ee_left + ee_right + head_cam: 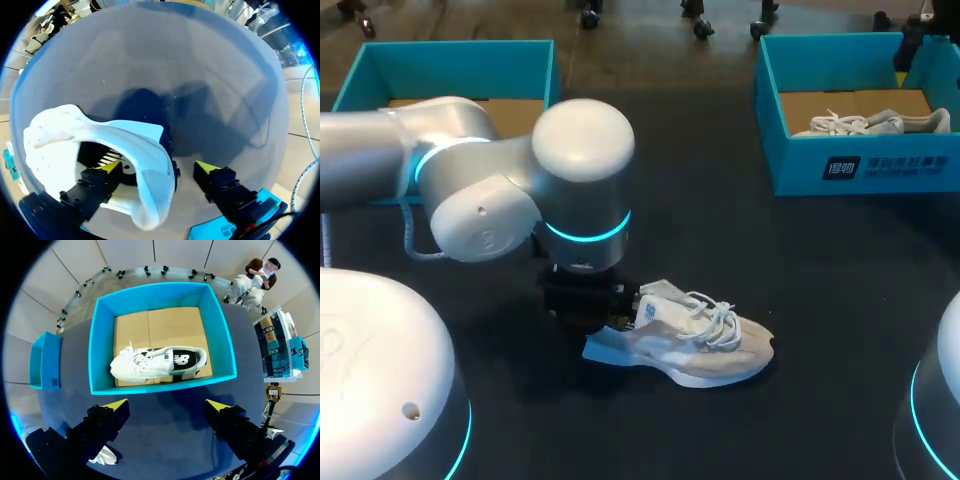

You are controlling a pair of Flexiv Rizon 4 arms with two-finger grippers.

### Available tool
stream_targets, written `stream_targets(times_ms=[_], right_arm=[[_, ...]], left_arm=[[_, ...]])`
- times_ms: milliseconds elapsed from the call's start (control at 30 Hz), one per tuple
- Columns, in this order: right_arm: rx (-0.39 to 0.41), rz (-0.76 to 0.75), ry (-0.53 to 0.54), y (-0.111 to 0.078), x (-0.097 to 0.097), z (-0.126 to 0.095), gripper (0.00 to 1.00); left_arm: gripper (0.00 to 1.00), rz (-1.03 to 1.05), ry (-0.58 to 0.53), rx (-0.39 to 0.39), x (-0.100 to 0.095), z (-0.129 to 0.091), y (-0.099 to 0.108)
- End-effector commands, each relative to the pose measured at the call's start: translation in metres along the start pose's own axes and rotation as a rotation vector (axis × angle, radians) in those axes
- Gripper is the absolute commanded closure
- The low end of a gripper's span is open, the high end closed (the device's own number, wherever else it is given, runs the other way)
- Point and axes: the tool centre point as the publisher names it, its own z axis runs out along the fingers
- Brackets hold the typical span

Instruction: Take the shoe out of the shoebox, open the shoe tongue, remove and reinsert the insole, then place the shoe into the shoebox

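A pale sneaker (695, 340) with white laces lies on its sole on the dark table, toe to the right. My left gripper (588, 305) hangs over its heel. In the left wrist view the left gripper (159, 167) stands open. The sneaker's white heel collar arches between the fingers, close to one yellow tip and well clear of the other. My right gripper (167, 407) is open and holds nothing, high above a blue shoebox (95, 355) holding a second sneaker (157, 362).
That blue shoebox (865, 165) with the second sneaker (880, 123) stands at the table's back right. Another blue box (455, 60) with a cardboard floor stands at the back left, partly behind my left arm. The pale sneaker (102, 456) also shows under the right gripper.
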Motion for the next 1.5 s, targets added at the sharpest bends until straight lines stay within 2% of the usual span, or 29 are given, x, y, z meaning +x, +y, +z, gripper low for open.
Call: stream_targets(times_ms=[33,133,233,367,400,433,467,833,900,1000,1100,1133,1167,1200,1500], right_arm=[[0.0,0.0,-0.001,0.0,0.0,0.0,0.0],[0.0,0.0,-0.001,0.0,0.0,0.0,0.0],[0.0,0.0,-0.001,0.0,0.0,0.0,0.0],[0.0,0.0,-0.001,0.0,0.0,0.0,0.0],[0.0,0.0,-0.001,0.0,0.0,0.0,0.0],[0.0,0.0,-0.001,0.0,0.0,0.0,0.0],[0.0,0.0,-0.001,0.0,0.0,0.0,0.0],[0.0,0.0,-0.001,0.0,0.0,0.0,0.0],[0.0,0.0,-0.001,0.0,0.0,0.0,0.0],[0.0,0.0,-0.001,0.0,0.0,0.0,0.0],[0.0,0.0,-0.001,0.0,0.0,0.0,0.0],[0.0,0.0,-0.001,0.0,0.0,0.0,0.0],[0.0,0.0,-0.001,0.0,0.0,0.0,0.0],[0.0,0.0,-0.001,0.0,0.0,0.0,0.0],[0.0,0.0,-0.001,0.0,0.0,0.0,0.0]], left_arm=[[0.0,-0.013,-0.087,0.025,0.027,-0.037,-0.003],[0.0,-0.061,-0.133,0.08,0.032,-0.055,-0.003],[0.0,-0.146,-0.172,0.178,0.038,-0.072,-0.001],[0.0,-0.237,-0.248,0.317,0.046,-0.085,-0.002],[0.0,-0.239,-0.255,0.326,0.047,-0.086,-0.003],[0.0,-0.293,-0.27,0.382,0.049,-0.091,-0.007],[0.0,-0.295,-0.296,0.471,0.052,-0.093,-0.01],[0.0,-0.294,-0.296,0.485,0.052,-0.095,-0.012],[0.0,-0.447,-0.293,0.487,0.059,-0.09,-0.013],[0.0,-0.594,-0.336,0.64,0.072,-0.081,-0.013],[0.0,-0.81,-0.411,0.847,0.087,-0.078,-0.016],[0.0,-0.924,-0.385,0.944,0.093,-0.078,-0.016],[0.0,-1.076,-0.34,0.955,0.098,-0.078,-0.016],[0.0,-1.101,-0.358,0.893,0.102,-0.082,-0.017],[0.0,-1.101,-0.358,0.893,0.102,-0.082,-0.017]])
